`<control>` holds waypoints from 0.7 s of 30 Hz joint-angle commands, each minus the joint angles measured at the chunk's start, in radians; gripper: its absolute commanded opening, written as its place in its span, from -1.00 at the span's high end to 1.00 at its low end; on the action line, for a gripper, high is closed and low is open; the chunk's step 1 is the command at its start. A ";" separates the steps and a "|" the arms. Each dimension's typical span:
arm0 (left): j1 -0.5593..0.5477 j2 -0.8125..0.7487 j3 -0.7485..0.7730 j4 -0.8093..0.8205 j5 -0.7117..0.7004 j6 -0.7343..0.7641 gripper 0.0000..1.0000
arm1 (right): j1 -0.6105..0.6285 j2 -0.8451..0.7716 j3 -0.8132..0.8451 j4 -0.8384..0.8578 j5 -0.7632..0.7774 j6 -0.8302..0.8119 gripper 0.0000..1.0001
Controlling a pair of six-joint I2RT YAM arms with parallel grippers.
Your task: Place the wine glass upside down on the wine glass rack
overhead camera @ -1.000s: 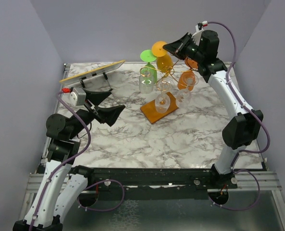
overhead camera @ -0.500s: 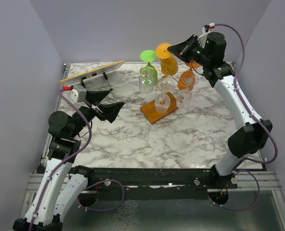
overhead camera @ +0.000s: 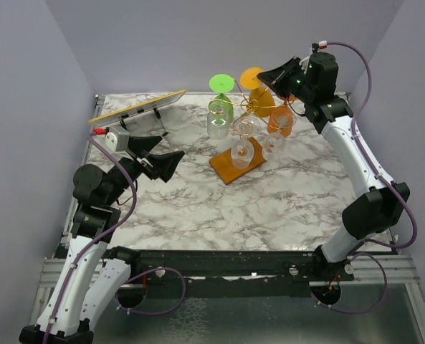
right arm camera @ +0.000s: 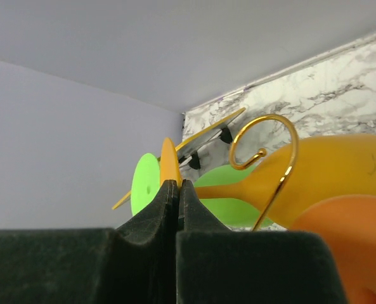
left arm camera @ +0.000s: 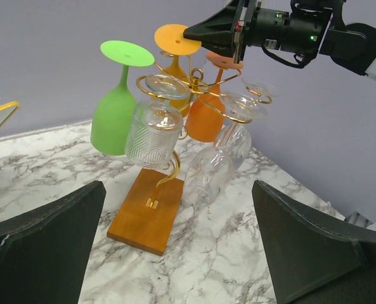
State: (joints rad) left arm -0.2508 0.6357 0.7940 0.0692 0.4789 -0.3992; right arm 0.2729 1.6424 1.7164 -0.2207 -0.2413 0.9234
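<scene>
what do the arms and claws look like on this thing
The left arm and right arm have white links with bulky black joints. A purple cable runs along each, with a small red-and-white plug near the wrist. The left claw and right claw have matte black wedge-shaped fingers tapering to thin tips.

Plain lavender walls [overhead camera: 162,43] enclose three sides of a white table [overhead camera: 269,208] with grey marble veining. Soft, even light falls across it, casting faint shadows.
</scene>
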 commanded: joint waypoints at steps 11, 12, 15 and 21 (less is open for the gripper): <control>-0.002 -0.009 -0.001 -0.015 -0.038 0.010 -0.98 | -0.001 -0.080 -0.062 0.009 0.184 -0.008 0.98; -0.002 -0.011 0.000 -0.017 -0.039 0.010 -0.98 | -0.002 -0.082 -0.064 0.012 0.192 -0.004 0.98; -0.002 -0.014 0.000 -0.018 -0.040 0.010 -0.98 | -0.002 -0.081 -0.066 0.019 0.212 0.009 0.98; -0.002 -0.015 0.001 -0.024 -0.043 0.012 -0.98 | -0.015 -0.065 -0.067 0.044 0.221 0.037 0.98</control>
State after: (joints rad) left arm -0.2508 0.6312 0.7940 0.0643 0.4553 -0.3985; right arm 0.2710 1.5814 1.6566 -0.2234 -0.0635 0.9360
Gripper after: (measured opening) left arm 0.988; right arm 0.033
